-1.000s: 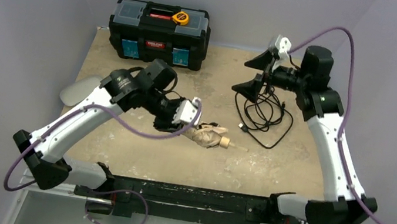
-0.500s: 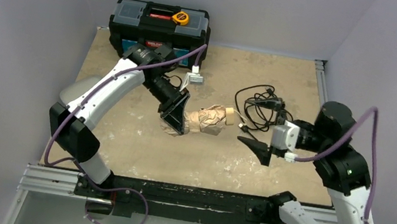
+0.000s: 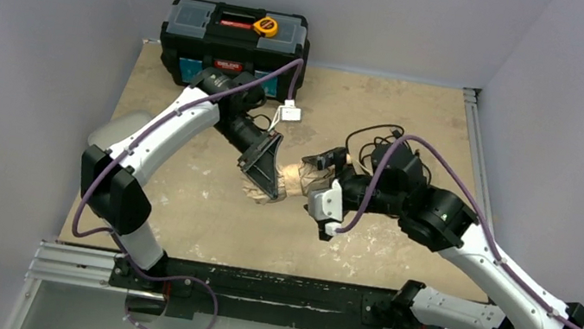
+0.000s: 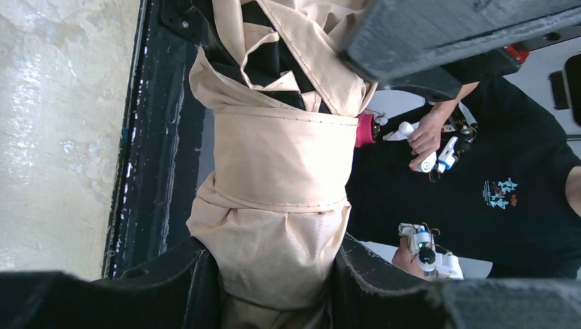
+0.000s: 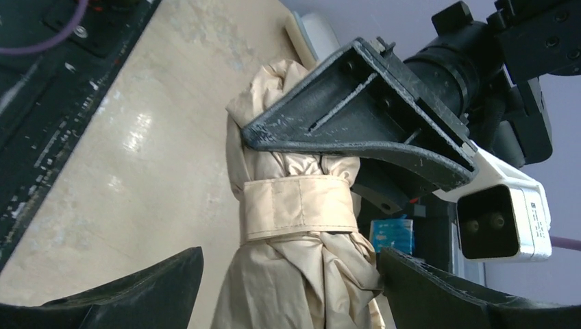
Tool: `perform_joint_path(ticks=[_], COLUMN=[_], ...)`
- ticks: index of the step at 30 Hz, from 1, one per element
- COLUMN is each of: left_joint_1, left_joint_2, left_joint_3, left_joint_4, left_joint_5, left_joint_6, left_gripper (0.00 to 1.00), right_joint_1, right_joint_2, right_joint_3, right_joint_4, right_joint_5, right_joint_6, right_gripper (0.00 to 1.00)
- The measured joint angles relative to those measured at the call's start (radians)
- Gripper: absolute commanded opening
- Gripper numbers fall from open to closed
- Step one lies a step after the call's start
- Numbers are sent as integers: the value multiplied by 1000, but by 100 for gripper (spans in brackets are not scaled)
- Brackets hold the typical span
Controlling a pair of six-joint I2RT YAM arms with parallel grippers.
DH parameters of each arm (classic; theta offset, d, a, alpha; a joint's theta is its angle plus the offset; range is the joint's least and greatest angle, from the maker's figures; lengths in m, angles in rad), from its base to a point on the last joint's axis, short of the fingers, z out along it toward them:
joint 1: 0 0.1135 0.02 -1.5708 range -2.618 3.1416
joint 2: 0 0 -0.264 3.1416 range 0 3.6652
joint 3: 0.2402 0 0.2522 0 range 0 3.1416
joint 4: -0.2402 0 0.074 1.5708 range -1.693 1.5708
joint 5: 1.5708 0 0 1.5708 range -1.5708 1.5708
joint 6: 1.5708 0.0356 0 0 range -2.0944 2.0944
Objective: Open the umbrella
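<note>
Well inside table (image 3: 194,211) edges, strapped umbrella (image 4: 274,171).

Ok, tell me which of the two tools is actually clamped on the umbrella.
The left tool: it squeezes the umbrella at one end. The right tool only straddles the bundle, spread wide, not closed on it.

**Folded umbrella, strapped shut**

The umbrella (image 3: 302,180) is near mid-table, its length running from 9 to 3 o'clock. Its beige fabric is bunched in creased folds, with black lining showing at one end. A tan strap (image 4: 281,161) wraps snugly round its middle
</note>
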Motion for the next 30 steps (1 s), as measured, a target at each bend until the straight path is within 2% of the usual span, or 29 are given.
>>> perform_joint_path(ticks=[2,5,8,10,11,12,13,14,15,19,20,21,24,27,30], left_joint_1=[0,0,0,0,0,0,0,0,1,31,49,69,191,310,341], left_joint_2=[0,0,0,0,-1,-2,-3,-5,-8,-42,-51,-65,-107,-215,-386], left_joint_3=[-5,-24,-35,-36,-39,-44,-47,-48,-48,-47,-42,-24,26,48,4], left_joint_4=[-5,-11,-18,-21,-21,-21,-23,-26,-27,-27,-28,-19,59,243,468], left_joint_5=[10,31,35,33,32,32,32,29,25,29,28,24,-8,-99,-213], left_joint_6=[1,6,20,36,40,47,53,55,55,66,64,57,13,-50,-111], left_gripper=[0,0,0,0,7,27,43,54,60,76,96,99,100,100,100], right_joint_1=[15,17,17,19,19,19,19,19,19,19,19,19,19,19,19], right_joint_2=[10,27,29,29,29,29,27,24,21,-2,-5,-9,-5,16,52], right_joint_3=[-11,-26,-53,-68,-71,-73,-73,-76,-78,-89,-90,-90,-90,-88,-81], right_joint_4=[22,53,67,73,77,79,77,71,69,66,62,50,21,-2,-21], right_joint_5=[52,100,119,128,131,130,128,123,118,88,78,64,29,7,2], right_joint_6=[-9,-21,-35,-41,-40,-40,-41,-42,-40,-10,3,24,82,167,273], right_gripper=[96,84,60,41,24,7,0,0,0,0,0,0,0,0,0])
